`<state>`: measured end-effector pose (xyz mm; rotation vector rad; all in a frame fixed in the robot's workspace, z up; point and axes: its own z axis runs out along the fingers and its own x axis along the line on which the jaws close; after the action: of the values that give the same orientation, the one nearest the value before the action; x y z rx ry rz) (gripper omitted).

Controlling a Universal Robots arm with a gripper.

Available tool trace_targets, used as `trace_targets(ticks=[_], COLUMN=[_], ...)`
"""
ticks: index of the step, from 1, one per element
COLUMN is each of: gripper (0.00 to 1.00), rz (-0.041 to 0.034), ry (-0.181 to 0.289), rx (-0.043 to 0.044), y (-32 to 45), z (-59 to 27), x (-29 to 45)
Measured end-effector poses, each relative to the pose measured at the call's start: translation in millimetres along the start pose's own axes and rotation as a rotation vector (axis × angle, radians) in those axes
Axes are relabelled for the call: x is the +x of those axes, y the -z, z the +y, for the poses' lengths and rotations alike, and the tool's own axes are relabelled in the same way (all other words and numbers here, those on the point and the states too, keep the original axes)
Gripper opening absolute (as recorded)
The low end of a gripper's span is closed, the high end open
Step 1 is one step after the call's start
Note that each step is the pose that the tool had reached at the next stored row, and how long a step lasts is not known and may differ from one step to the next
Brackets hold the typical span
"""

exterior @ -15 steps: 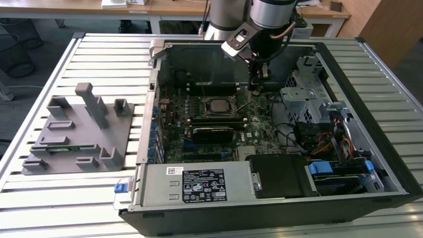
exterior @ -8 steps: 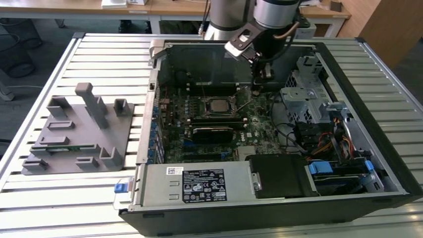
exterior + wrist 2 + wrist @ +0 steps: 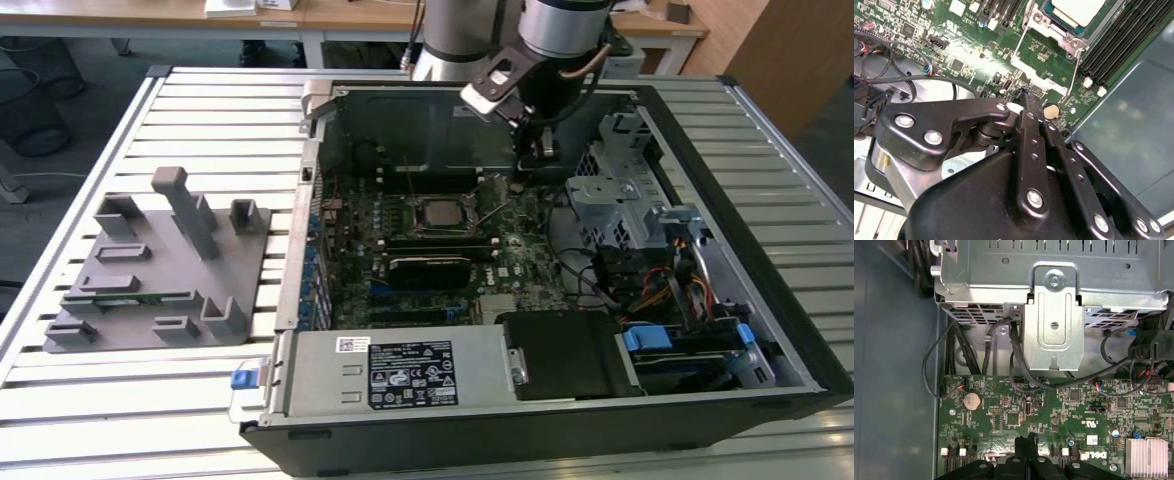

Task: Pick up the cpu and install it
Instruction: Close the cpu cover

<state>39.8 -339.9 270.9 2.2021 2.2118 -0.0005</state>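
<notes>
The cpu (image 3: 441,212) lies inside the socket frame (image 3: 1054,27) with its pale metal top up, so I judge that picking and placing are done. The pincer (image 3: 1025,95) is pressed together with nothing between its tips. It hangs low over the motherboard (image 3: 1079,410), just beside the socket frame, on the side toward the metal drive cage (image 3: 1054,315). A thin wire lever (image 3: 1074,70) at the frame's edge seems not latched, so locking is probably left.
</notes>
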Motion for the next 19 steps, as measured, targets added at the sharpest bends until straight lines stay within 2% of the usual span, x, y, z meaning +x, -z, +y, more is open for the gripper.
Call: trace_targets(ticks=[12, 19], gripper=[0.11, 0.11], rz=[-0.0003, -0.0003], ry=[0.000, 0.000], rx=[0.0000, 0.0000], y=[-0.7, -9.5], z=[9.5, 9.8], x=[-0.1, 0.1])
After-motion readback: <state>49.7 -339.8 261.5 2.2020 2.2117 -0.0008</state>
